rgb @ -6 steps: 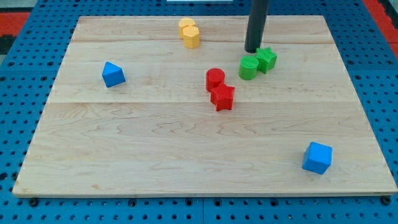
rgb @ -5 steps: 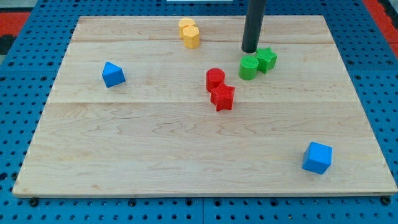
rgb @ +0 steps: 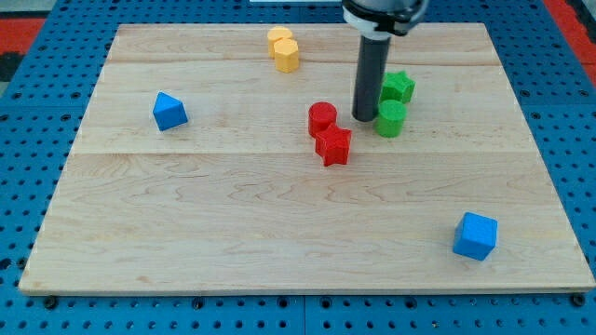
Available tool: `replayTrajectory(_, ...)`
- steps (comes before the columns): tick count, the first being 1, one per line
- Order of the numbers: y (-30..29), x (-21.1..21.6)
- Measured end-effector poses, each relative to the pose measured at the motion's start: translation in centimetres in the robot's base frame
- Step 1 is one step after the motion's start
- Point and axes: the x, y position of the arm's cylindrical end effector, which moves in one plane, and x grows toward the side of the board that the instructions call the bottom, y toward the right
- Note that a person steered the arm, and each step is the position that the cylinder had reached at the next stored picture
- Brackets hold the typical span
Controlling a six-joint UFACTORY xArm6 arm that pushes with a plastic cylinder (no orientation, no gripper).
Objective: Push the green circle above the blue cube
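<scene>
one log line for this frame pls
tip: my tip touching left side of green circle | green star just above it | blue cube far below right | goal: not met

You are looking at a robotics lab bench, not a home or a shop. The table [rgb: 279, 233] is a pale wooden board laid on a blue perforated metal plate [rgb: 28, 307] with a regular grid of mounting holes, the kind used to fix test rigs. Red padding [rgb: 19, 28] shows at the 10 o'clock corner and again at 2 o'clock. A dark rod comes down from a machine mount at 12 o'clock, my tip [rgb: 364, 118] resting on the board. Small moulded blocks in plain colours, such as the blue cube [rgb: 476, 234] at 4 o'clock, lie scattered like test pieces.
</scene>
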Motion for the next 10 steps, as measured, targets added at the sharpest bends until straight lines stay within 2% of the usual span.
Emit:
replayTrajectory(2, 3.6, 6.4)
replayTrajectory(3, -0.3, 2.7)
replayTrajectory(4, 0.5, -0.5)
replayTrajectory(5, 4.1, -0.3)
replayTrajectory(6, 8.6, 2.6)
replayTrajectory(7, 10.6, 4.2)
replayTrajectory(8, 11.8, 2.4)
replayTrajectory(9, 11.8, 6.8)
replayTrajectory(10, 10.5, 9.3)
